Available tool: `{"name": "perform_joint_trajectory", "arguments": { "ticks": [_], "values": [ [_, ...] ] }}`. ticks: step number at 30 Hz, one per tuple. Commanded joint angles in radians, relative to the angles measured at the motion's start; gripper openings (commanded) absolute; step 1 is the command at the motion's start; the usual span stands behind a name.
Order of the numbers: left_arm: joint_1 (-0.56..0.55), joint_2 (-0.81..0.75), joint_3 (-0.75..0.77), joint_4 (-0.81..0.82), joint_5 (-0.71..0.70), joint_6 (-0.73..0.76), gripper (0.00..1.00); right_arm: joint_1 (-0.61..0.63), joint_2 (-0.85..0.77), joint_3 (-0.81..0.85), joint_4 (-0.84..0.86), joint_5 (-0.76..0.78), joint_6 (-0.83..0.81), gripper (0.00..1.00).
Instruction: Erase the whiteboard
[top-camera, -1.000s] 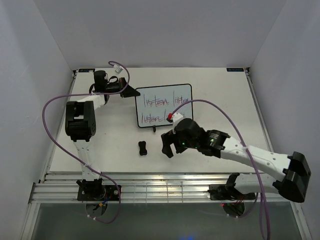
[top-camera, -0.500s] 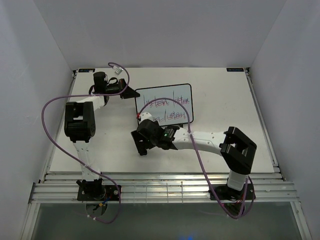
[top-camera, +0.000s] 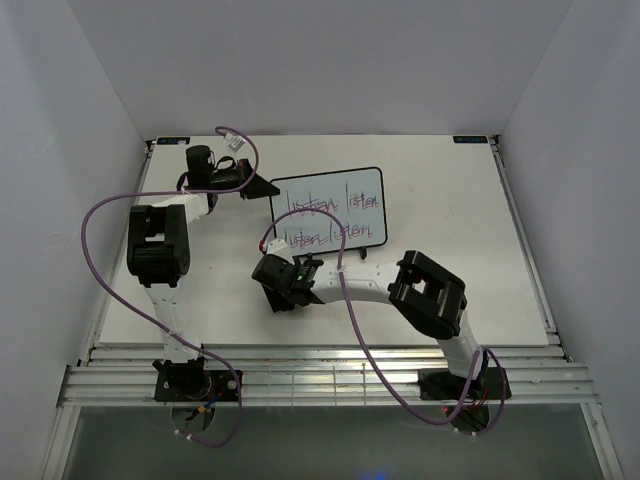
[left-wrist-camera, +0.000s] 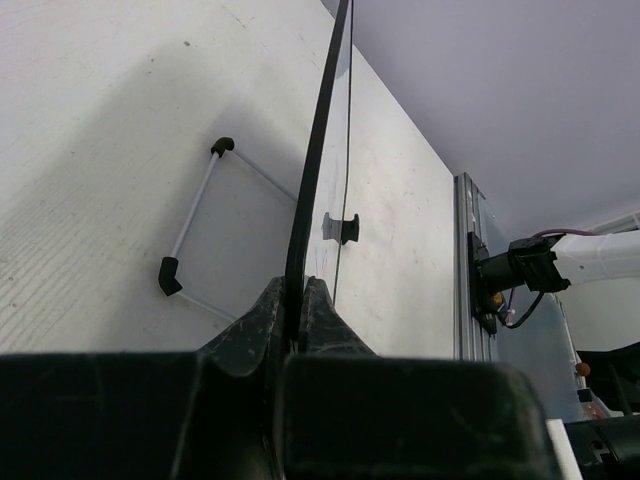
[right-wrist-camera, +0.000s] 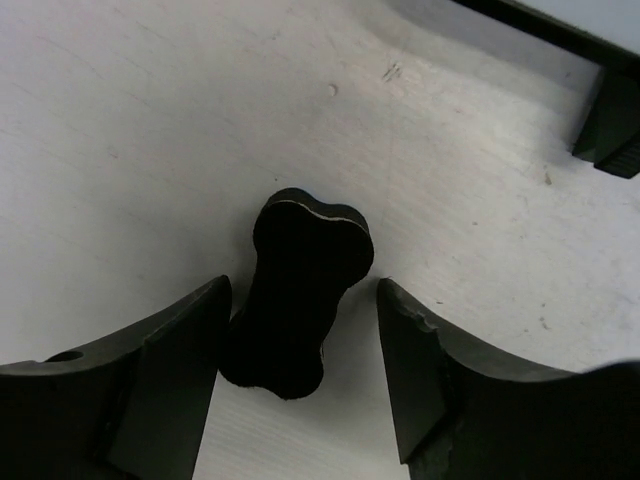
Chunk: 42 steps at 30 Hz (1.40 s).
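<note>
The whiteboard stands toward the back middle of the table, with two lines of handwriting on its face. The left pincer is clamped on its left edge — the wrist view shows the thin black frame pinched between the fingers. In front of the whiteboard, the right pincer sits low with its fingers apart, one on each side of a small black eraser lying on the table — not closed on it.
</note>
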Motion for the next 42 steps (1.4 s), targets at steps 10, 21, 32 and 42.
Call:
{"name": "perform_joint_trajectory", "arguments": {
  "ticks": [10, 21, 32, 42],
  "values": [
    [-0.012, -0.036, -0.044, 0.039, -0.112, 0.119, 0.0, 0.018, 0.001, 0.012, 0.002, 0.051, 0.033, 0.57],
    [-0.012, -0.048, -0.056, 0.049, -0.121, 0.112, 0.0, 0.02, -0.007, 0.036, -0.023, 0.079, 0.02, 0.52],
    [-0.012, -0.045, -0.065, 0.049, -0.12, 0.114, 0.0, 0.02, -0.085, 0.012, -0.006, 0.102, -0.012, 0.32],
    [-0.012, -0.039, -0.081, 0.05, -0.123, 0.109, 0.0, -0.098, -0.24, 0.023, 0.083, 0.139, -0.321, 0.31]
  ]
}}
